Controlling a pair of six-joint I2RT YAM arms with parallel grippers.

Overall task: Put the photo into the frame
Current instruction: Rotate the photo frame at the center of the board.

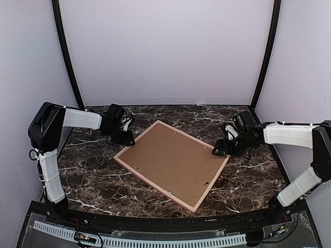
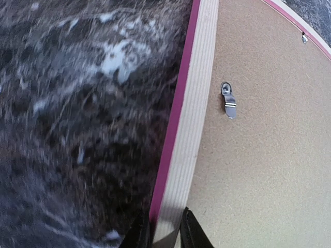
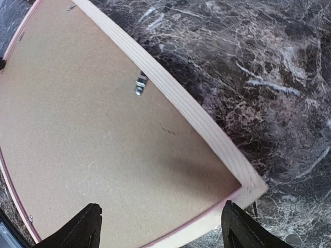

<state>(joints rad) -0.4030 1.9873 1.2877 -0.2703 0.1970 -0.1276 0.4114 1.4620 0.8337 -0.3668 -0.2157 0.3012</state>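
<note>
So, frame point(image 1: 154, 184) face-down, backing board point(image 1: 173, 163) up; left tool point(image 2: 166, 235) pinching rail point(image 2: 189, 129) at 9 o'clock, moving the frame; right tool point(image 3: 163, 227) wide over 3 o'clock corner.

Dark marble worktop point(image 1: 93, 175) carrying a brown board point(image 1: 170, 163).
The board lies flat and askew; small metal clips point(image 2: 228, 101) sit near its edges. Pale walls point(image 1: 165, 51) rise beyond it, black posts point(image 1: 67, 57) flank it, and a white slotted strip point(image 1: 170, 241) runs nearer than it.
</note>
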